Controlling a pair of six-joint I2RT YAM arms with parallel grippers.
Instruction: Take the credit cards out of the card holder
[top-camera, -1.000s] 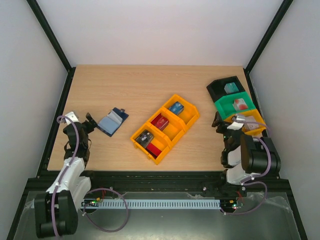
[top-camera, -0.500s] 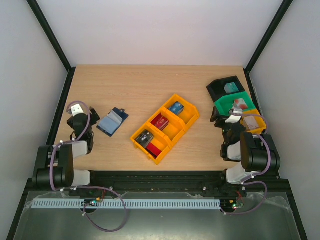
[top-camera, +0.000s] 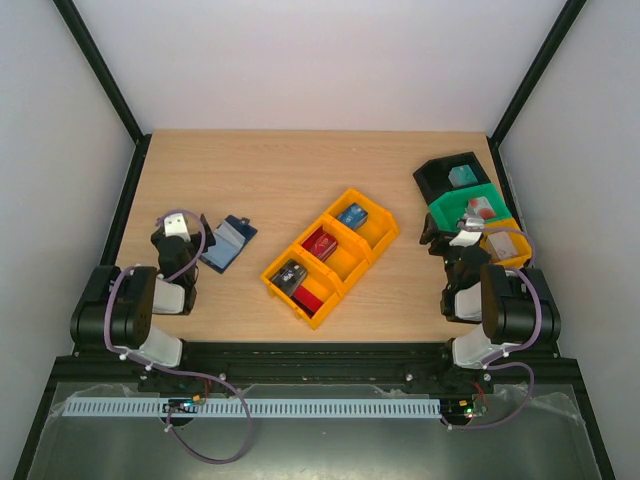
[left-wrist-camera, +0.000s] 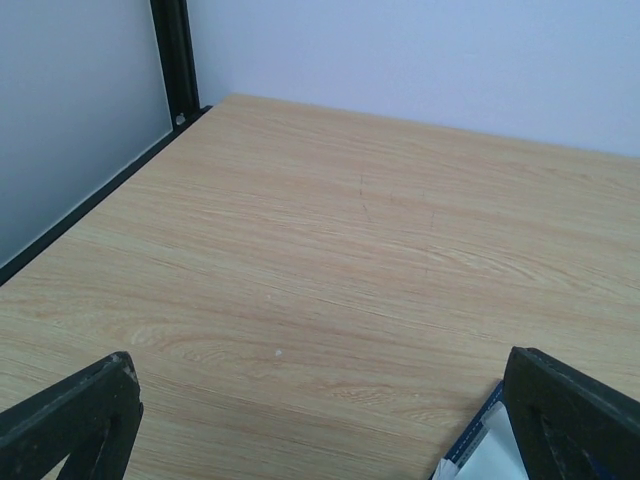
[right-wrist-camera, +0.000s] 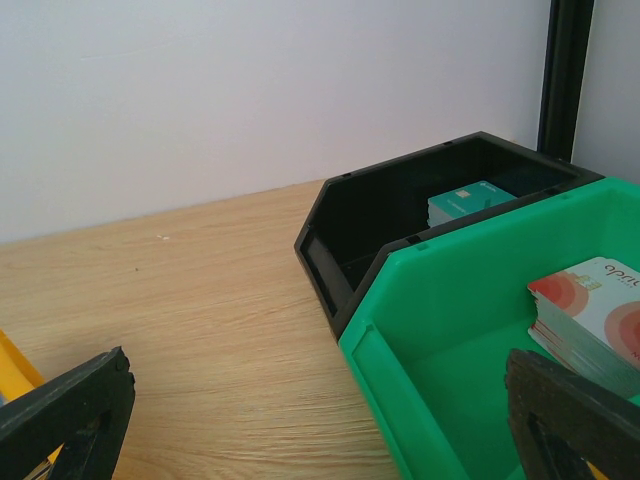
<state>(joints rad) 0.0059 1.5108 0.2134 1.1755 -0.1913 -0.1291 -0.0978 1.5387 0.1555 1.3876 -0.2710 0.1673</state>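
One small dark navy folding card holder (top-camera: 228, 242) is lying open on the left part of the pale wooden table (top-camera: 300, 170), its lighter blue inside facing up. Only one corner of it is showing at the bottom right of the left wrist view. Four thick card boxes or decks, as far as the overhead view lets them be counted, are sitting in the yellow plastic three-compartment bin (top-camera: 378, 243) at the table's middle, apart from the holder. A blue one is lying in the far compartment, a red one in the middle compartment, and a dark one beside a red one in the near compartment.

The left gripper (left-wrist-camera: 320, 360) is hanging low over the table just beside the holder's left edge. Its jaws are standing wide apart with nothing between them, the right finger near the holder's corner.

The right gripper (right-wrist-camera: 318, 358) is hanging over the table's right side, jaws likewise spread wide and gripping nothing. It is facing a black plastic bin (right-wrist-camera: 330, 240) with a teal card (right-wrist-camera: 465, 205) deck inside, and a green plastic bin (right-wrist-camera: 440, 300) holding a stack of white cards with red-orange marks (right-wrist-camera: 590, 300)
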